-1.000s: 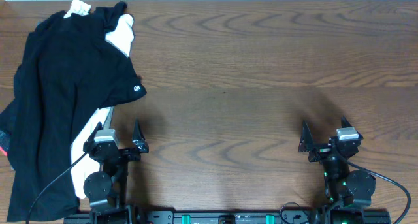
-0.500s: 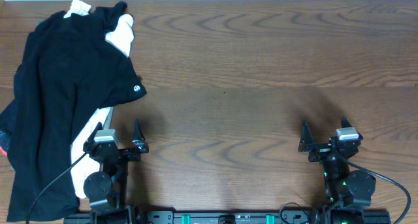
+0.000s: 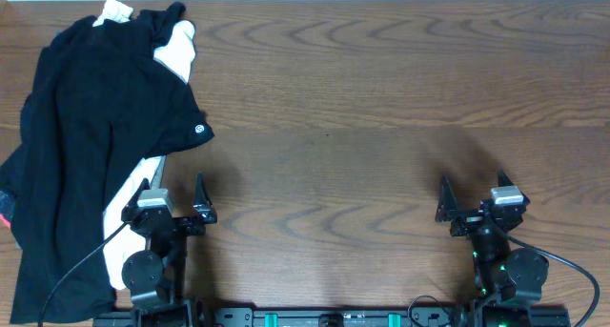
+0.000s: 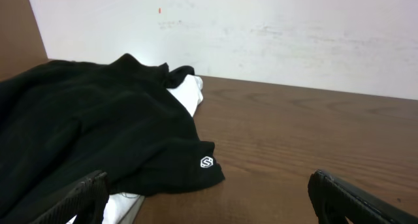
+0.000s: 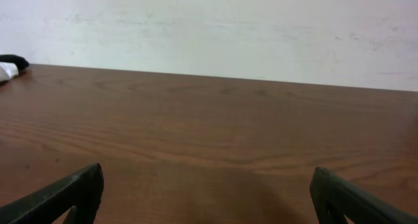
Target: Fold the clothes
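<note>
Down the frame's left side the clothes (image 3: 86,127) lie, just beside the open left end effector (image 3: 172,186); the open right end effector (image 3: 472,184) is far off.

We think this is a robot lab. A black left robot arm (image 3: 145,268) and a black right robot arm (image 3: 510,270) sit at a brown wooden table (image 3: 362,108) by a plain white wall (image 5: 209,28).

pile of soft black and white fabric garments (image 3: 95,146): no shift seen
left black two-finger gripper (image 3: 172,184): no move seen, jaws as wide as before
right black two-finger gripper (image 3: 472,181): likewise
overall change: none visible
</note>
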Controlling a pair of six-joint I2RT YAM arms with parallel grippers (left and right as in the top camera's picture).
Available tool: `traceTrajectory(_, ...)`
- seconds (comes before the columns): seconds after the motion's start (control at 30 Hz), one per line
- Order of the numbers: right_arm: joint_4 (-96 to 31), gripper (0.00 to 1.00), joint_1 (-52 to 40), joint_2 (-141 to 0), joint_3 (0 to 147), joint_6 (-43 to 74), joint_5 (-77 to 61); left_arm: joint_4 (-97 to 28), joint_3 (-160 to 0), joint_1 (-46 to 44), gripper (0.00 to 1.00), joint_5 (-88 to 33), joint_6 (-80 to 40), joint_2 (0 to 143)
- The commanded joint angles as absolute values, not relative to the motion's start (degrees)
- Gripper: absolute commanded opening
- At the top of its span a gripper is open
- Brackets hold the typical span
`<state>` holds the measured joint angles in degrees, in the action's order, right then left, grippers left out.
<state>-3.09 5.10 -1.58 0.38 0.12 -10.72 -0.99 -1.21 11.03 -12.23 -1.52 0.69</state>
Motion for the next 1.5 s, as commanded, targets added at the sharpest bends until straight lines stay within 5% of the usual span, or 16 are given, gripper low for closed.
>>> traceTrajectory(0.0, -3.25, 0.99, 4.58, -1.13, 0.30, -0.89, -11.38, -2.90, -0.23, 10.79, 0.98, -12.78, -1.80, 0.71)
traceTrajectory(1.17, -2.81, 0.99, 4.58, -1.13, 0.32, -0.71, -12.29, -2.83, -0.23, 10.81, 0.98, -12.78, -1.80, 1.41)
traceTrajectory(1.47, 7.92, 0.99, 4.58, -1.13, 0.32, 0.40, -17.91, -2.79, -0.23, 10.79, 0.98, -13.37, -2.00, 1.41)
